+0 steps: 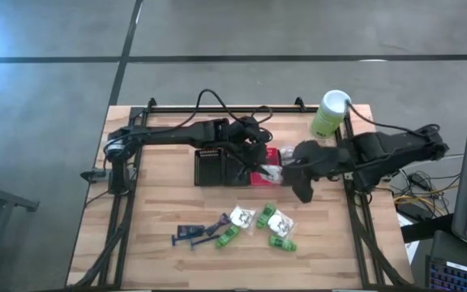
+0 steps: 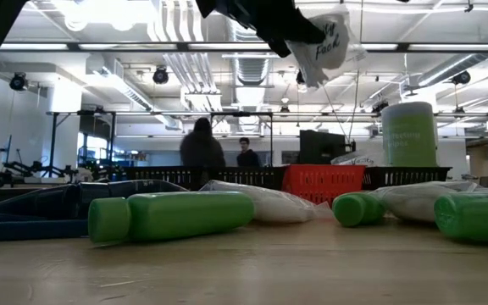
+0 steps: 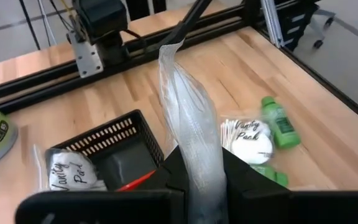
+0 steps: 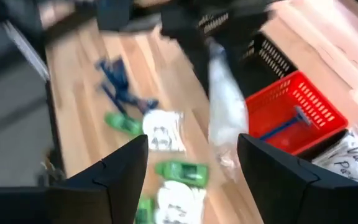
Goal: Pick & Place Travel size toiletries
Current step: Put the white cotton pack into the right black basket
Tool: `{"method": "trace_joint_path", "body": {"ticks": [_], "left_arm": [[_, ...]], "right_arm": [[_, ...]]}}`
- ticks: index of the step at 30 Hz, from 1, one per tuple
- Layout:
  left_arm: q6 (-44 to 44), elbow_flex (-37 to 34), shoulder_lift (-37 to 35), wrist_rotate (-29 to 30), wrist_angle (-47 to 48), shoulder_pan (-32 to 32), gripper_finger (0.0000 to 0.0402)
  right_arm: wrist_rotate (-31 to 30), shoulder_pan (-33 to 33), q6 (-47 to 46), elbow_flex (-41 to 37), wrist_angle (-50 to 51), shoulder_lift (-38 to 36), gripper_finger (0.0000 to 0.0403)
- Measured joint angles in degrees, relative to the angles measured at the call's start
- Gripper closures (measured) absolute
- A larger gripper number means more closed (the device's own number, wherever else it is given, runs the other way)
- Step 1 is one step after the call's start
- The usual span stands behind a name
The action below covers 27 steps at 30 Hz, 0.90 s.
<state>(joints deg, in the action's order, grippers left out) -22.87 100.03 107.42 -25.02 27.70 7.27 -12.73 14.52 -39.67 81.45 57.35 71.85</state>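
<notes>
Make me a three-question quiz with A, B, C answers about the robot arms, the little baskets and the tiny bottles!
1. Where is the red basket?
A. right of the black basket
B. left of it
C. off the table

2. What colour are the little bottles?
A. blue
B. green
C. orange

3. What is the left gripper doing?
A. empty and open
B. gripping a razor
C. holding a white packet

Answers: 1 A, the high view shows red beside black, toward the right arm. 2 B, the low view shows them bright green. 3 C, the packet sticks out between its fingers.

"Vanity Pack" on white packet (image 3: 252,134), same on basket-side packet (image 3: 70,174)
</notes>
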Motion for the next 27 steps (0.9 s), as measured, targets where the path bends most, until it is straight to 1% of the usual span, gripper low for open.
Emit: {"method": "trace_joint_path", "body": {"ticks": [4, 7, 11, 15, 21, 24, 27], "left_arm": [[-0.80, 0.00, 0.02, 0.02, -0.02, -0.38, 0.0361], [-1.70, -0.05, 0.02, 1.58, 0.55, -1.14, 0.0361], [-2.73, -1.03, 0.02, 3.25, 0.77, -1.99, 0.0361], [-2.71, -1.84, 0.05, 3.70, 0.21, -2.76, 0.0360], [-2.72, -1.81, 0.05, 5.18, -1.17, -3.77, 0.0360], [-2.79, -1.81, 0.04, 5.24, -1.27, -4.12, 0.0360], [-3.68, -1.81, 0.04, 5.44, -1.25, -4.57, 0.0360]], "right_arm": [[0.54, -0.64, 5.12, 4.22, 5.70, 5.27, 0.0151], [-0.40, -1.30, 7.21, 7.67, 10.37, 8.42, 0.0141], [-0.77, -1.92, 10.66, 10.65, 12.32, 11.14, 0.0128], [-0.41, -2.25, 13.86, 10.95, 12.41, 12.79, 0.0115], [2.14, -2.86, 14.49, 10.79, 12.39, 15.13, 0.0102], [2.54, -2.82, 15.03, 10.79, 12.34, 16.07, 0.0104], [4.31, -3.02, 15.01, 10.77, 12.31, 16.39, 0.0116]]}}
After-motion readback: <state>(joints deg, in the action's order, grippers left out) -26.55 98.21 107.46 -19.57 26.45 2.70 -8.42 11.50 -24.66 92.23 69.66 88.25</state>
